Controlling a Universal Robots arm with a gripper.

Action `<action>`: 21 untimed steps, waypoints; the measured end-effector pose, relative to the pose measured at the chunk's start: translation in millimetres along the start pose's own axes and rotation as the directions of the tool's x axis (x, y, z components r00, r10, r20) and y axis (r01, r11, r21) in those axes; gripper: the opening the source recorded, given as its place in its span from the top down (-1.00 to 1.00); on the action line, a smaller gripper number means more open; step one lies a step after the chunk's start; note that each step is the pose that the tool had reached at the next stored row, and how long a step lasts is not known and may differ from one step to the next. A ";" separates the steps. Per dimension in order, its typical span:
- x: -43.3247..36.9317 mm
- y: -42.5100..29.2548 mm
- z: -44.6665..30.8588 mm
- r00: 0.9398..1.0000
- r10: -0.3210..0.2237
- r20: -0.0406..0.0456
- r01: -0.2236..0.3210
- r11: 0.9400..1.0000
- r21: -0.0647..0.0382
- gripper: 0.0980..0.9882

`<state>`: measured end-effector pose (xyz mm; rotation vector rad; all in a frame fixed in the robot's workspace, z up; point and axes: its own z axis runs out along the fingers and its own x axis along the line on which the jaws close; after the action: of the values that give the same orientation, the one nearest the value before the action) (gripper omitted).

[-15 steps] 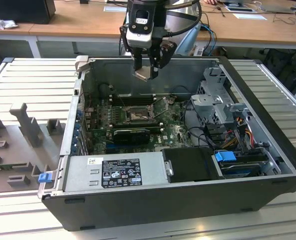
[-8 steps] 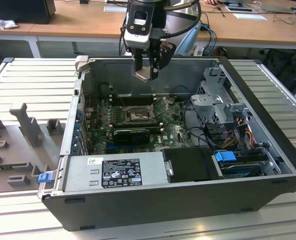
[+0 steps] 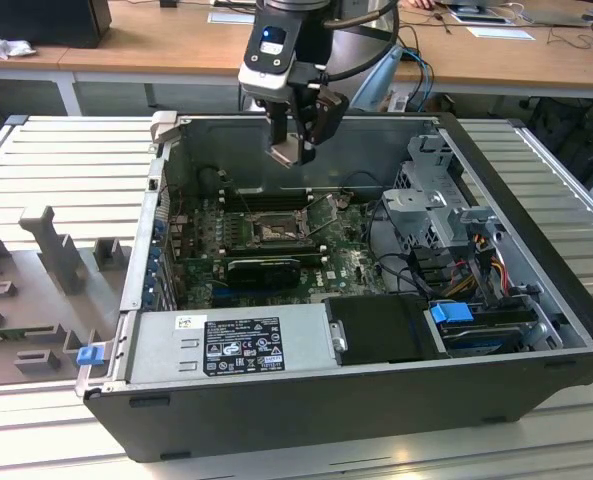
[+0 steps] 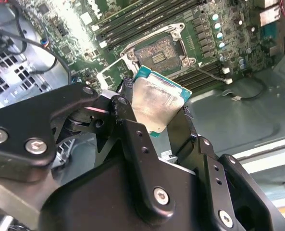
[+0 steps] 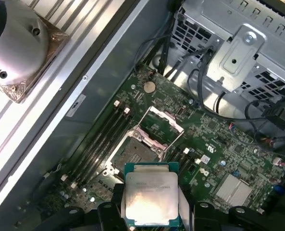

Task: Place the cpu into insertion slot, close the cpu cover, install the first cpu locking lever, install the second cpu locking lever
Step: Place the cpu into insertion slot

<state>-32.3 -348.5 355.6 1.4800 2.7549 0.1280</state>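
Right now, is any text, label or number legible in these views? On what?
Nothing can be read.
power supply label: print too small.
cpu top: faint marks, illegible.
motherboard markings: too small.
case wall sticker: blurred.
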 end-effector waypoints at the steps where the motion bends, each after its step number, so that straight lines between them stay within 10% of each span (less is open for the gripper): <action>1: 0.0 0.0 0.5 1.000 0.025 0.000 -0.025 1.000 0.002 0.03; 21: -0.1 -0.5 5.2 0.993 0.115 0.003 -0.115 0.993 0.005 0.03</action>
<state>-32.4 -348.5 350.4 1.6393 2.6692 0.1191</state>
